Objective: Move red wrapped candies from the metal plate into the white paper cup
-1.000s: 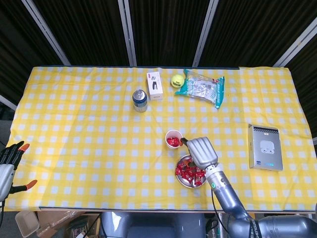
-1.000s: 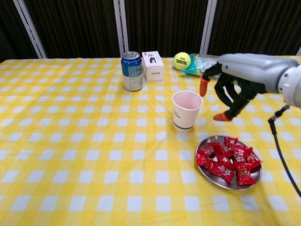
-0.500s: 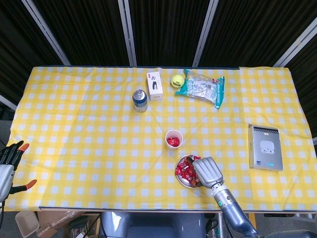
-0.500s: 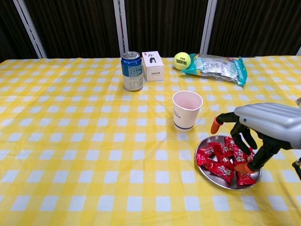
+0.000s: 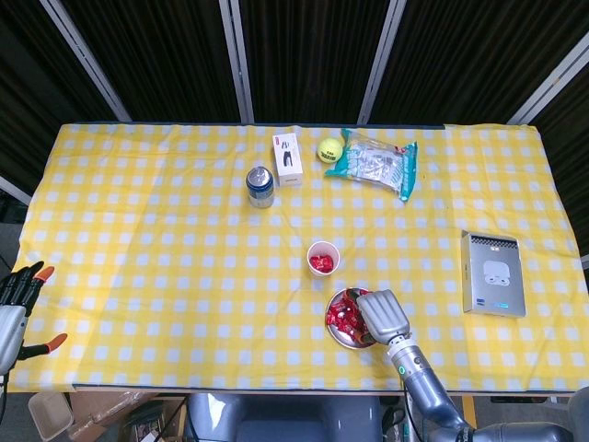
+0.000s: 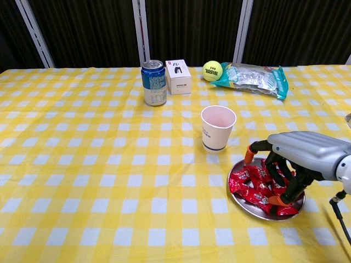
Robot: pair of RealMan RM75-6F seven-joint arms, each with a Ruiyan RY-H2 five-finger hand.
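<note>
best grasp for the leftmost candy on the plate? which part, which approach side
Judging from the chest view, pinch the leftmost red candy across its puffed middle, coming from above. It lies flat at the metal plate edge, so a side approach would hit the rim or neighbouring candies. The right hand is already over the pile with fingers down, but towards its right side, so it should shift left first.

one cup (image 6: 218, 127), one plate (image 6: 245, 201), one can (image 6: 154, 82), one ball (image 6: 212, 70).

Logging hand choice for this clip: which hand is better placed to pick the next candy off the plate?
Right. The right hand is already down over the metal plate among the candies, beside the paper cup; the left hand sits off the table's far-left edge.
</note>
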